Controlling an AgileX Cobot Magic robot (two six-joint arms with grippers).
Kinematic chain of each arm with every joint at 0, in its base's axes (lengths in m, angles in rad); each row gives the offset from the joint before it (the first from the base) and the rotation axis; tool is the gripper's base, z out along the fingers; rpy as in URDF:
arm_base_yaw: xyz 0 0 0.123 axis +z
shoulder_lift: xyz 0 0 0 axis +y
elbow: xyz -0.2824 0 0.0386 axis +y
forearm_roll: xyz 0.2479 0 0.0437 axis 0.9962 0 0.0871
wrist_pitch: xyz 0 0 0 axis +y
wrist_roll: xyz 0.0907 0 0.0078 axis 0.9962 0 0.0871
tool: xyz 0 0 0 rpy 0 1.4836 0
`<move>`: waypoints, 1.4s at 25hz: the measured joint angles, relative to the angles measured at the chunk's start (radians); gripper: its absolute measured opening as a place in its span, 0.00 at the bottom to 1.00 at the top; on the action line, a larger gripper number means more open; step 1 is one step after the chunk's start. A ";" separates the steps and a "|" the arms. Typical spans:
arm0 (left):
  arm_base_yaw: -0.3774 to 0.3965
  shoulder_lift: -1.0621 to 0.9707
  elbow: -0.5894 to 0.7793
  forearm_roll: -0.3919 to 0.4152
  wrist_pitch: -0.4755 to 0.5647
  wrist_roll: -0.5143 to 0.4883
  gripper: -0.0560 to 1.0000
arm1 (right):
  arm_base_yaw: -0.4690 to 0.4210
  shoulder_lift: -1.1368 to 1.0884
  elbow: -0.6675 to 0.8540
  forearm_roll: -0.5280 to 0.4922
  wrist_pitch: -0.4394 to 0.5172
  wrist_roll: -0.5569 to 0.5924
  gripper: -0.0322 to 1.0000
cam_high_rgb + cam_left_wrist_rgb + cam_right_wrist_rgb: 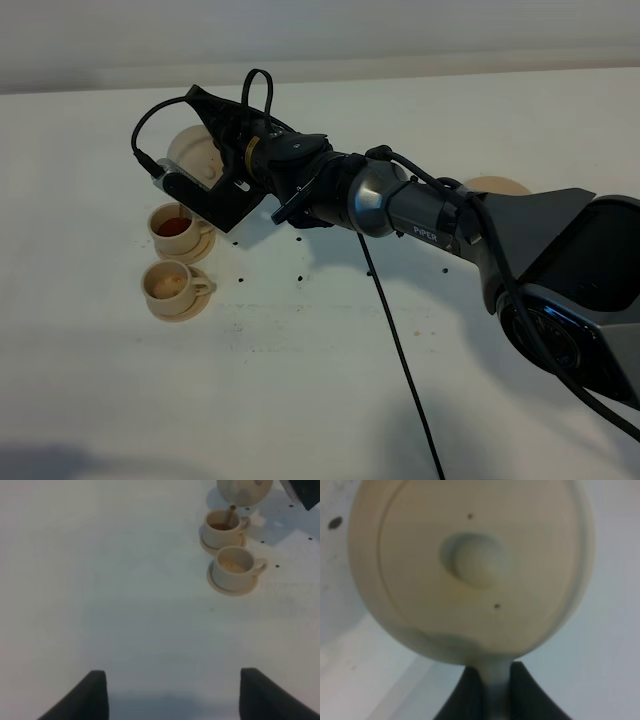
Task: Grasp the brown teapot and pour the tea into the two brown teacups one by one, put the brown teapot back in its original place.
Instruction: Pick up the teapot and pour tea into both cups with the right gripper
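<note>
While the right gripper is clamped on the brown teapot, the 12 o'clock teacup is filling. I'd say the 6 o'clock teacup and putting it back are left. The left gripper is wide and empty.

text: "PIPER" | style: white capitals, one word | on: dark forearm link of the right arm, beside its silver-grey joint | view: exterior high, about 3 o'clock from the middle | reads along the link, slanting toward 4 o'clock | wrist views: nothing readable
</note>
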 joint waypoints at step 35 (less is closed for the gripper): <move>0.000 0.000 0.000 0.000 0.000 0.000 0.56 | 0.000 0.000 -0.030 -0.027 0.014 0.063 0.12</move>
